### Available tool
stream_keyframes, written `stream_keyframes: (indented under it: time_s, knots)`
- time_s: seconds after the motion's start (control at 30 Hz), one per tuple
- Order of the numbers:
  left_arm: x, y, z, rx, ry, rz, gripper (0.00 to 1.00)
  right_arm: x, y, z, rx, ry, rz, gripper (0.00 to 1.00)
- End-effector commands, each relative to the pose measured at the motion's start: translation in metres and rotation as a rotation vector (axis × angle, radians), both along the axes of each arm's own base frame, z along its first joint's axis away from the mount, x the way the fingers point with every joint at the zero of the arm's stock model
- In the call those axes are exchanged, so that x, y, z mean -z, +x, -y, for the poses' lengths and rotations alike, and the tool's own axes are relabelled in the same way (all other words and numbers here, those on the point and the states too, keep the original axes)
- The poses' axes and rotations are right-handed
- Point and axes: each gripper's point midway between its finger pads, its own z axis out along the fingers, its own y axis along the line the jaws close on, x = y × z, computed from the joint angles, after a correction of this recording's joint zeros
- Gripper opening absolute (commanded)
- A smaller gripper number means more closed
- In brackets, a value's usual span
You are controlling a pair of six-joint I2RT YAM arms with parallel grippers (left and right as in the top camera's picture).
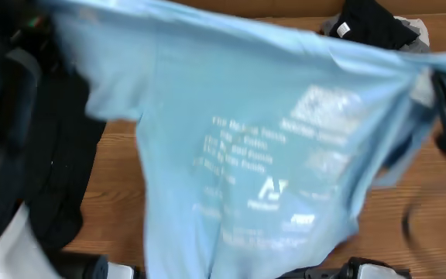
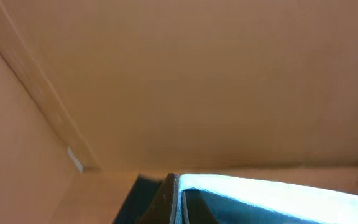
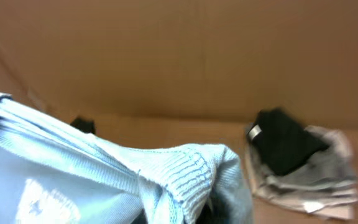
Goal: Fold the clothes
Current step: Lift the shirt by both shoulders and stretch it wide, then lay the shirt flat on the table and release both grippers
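Light blue T-shirt (image 1: 231, 116) stretched wide in the air above the surface (image 1: 114, 155) | left fingers (image 2: 165, 202) and right fingers (image 1: 444, 94) each clenched on an edge | likely spreading it flat for folding

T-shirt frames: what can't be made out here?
Overhead: the print on the T-shirt is motion-blurred and unreadable.
Left wrist: the left pincer is cut off by the bottom edge; only a strip of the shirt shows.
Right wrist: the right pincer is buried under bunched fabric.
Overhead: the shirt hides most of the table.
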Motion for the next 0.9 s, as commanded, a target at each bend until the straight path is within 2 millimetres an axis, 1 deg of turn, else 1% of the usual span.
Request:
stream_keyframes:
  time_s: [0.0, 0.03, 0.1, 0.23, 0.33, 0.43, 0.5, 0.53, 0.57, 0.6, 0.63, 0.67, 0.7, 0.73, 0.77, 0.8, 0.83, 0.87]
  knots:
    - [0.031, 0.033, -0.052, -0.292, 0.099, -0.099, 0.04, 0.047, 0.061, 0.021, 0.045, -0.055, -0.164, 0.04]
    - [0.042, 0.045, -0.053, -0.302, 0.110, -0.131, 0.04, 0.059, 0.076, 0.019, 0.027, -0.052, -0.201, 0.04]
    - [0.067, 0.071, -0.056, -0.326, 0.135, -0.200, 0.04, 0.090, 0.110, 0.011, -0.015, -0.052, -0.286, 0.04]
    - [0.127, 0.123, -0.065, -0.353, 0.165, -0.342, 0.04, 0.159, 0.177, -0.007, -0.080, -0.047, -0.437, 0.04]
    - [0.171, 0.155, -0.075, -0.371, 0.177, -0.430, 0.04, 0.211, 0.218, -0.021, -0.115, -0.048, -0.513, 0.04]
    - [0.222, 0.187, -0.083, -0.381, 0.192, -0.519, 0.04, 0.263, 0.258, -0.034, -0.130, -0.038, -0.559, 0.04]
    - [0.259, 0.206, -0.088, -0.387, 0.199, -0.574, 0.04, 0.292, 0.280, -0.040, -0.127, -0.030, -0.572, 0.10]
    - [0.273, 0.213, -0.091, -0.392, 0.198, -0.591, 0.04, 0.307, 0.292, -0.044, -0.131, -0.030, -0.572, 0.11]
    - [0.291, 0.222, -0.092, -0.396, 0.196, -0.612, 0.04, 0.318, 0.300, -0.048, -0.135, -0.029, -0.571, 0.14]
    - [0.305, 0.228, -0.093, -0.398, 0.193, -0.628, 0.04, 0.331, 0.309, -0.052, -0.135, -0.023, -0.569, 0.22]
    - [0.326, 0.237, -0.093, -0.392, 0.194, -0.652, 0.04, 0.342, 0.317, -0.058, -0.140, -0.020, -0.563, 0.26]
    - [0.340, 0.242, -0.093, -0.390, 0.196, -0.669, 0.04, 0.350, 0.325, -0.063, -0.147, -0.023, -0.552, 0.26]
    - [0.356, 0.248, -0.093, -0.388, 0.199, -0.687, 0.04, 0.358, 0.331, -0.069, -0.154, -0.023, -0.541, 0.30]
    - [0.367, 0.252, -0.093, -0.386, 0.201, -0.698, 0.04, 0.362, 0.337, -0.073, -0.153, -0.017, -0.531, 0.38]
    - [0.384, 0.258, -0.092, -0.382, 0.201, -0.713, 0.04, 0.366, 0.343, -0.078, -0.155, -0.014, -0.513, 0.44]
    - [0.393, 0.261, -0.092, -0.376, 0.199, -0.723, 0.05, 0.367, 0.346, -0.082, -0.158, -0.014, -0.501, 0.51]
    - [0.403, 0.264, -0.090, -0.369, 0.196, -0.731, 0.14, 0.366, 0.348, -0.084, -0.162, -0.015, -0.492, 0.64]
    - [0.408, 0.265, -0.090, -0.365, 0.192, -0.736, 0.27, 0.365, 0.348, -0.087, -0.161, -0.009, -0.489, 0.74]
